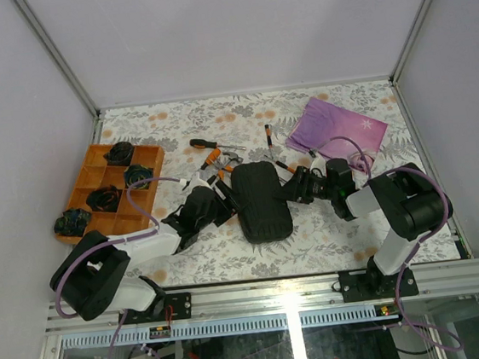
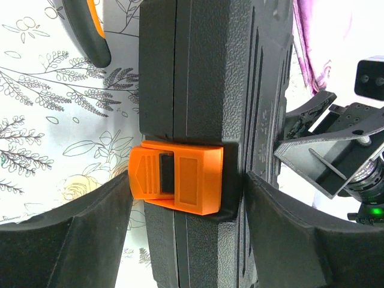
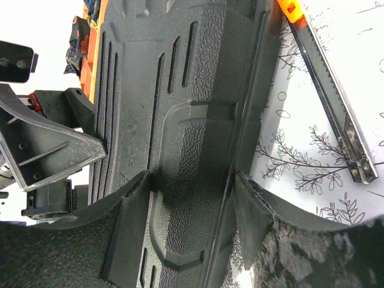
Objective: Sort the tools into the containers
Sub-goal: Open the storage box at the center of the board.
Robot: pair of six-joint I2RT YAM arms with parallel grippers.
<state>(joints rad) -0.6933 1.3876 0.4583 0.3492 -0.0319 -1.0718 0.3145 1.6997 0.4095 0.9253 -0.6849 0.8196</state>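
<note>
The black case (image 1: 261, 201) lies closed in the middle of the table. My left gripper (image 1: 225, 202) straddles its left edge. In the left wrist view one finger (image 2: 300, 234) presses on the lid and the other finger (image 2: 66, 234) touches the tip of the orange latch (image 2: 177, 179). My right gripper (image 1: 296, 189) is shut on the opposite edge, with its fingers (image 3: 129, 228) on the ribbed lid (image 3: 180, 108) and under the rim. The tools lie behind the case: a screwdriver (image 1: 204, 143), orange-handled pliers (image 1: 217, 158) and another screwdriver (image 1: 269, 139).
An orange divided tray (image 1: 92, 165) with black coiled lumps sits at the left. A purple cloth (image 1: 337, 126) lies at the back right. A black-and-orange handle (image 2: 90, 30) lies near the case's latch side, and a steel-shafted tool (image 3: 333, 102) lies near the right gripper.
</note>
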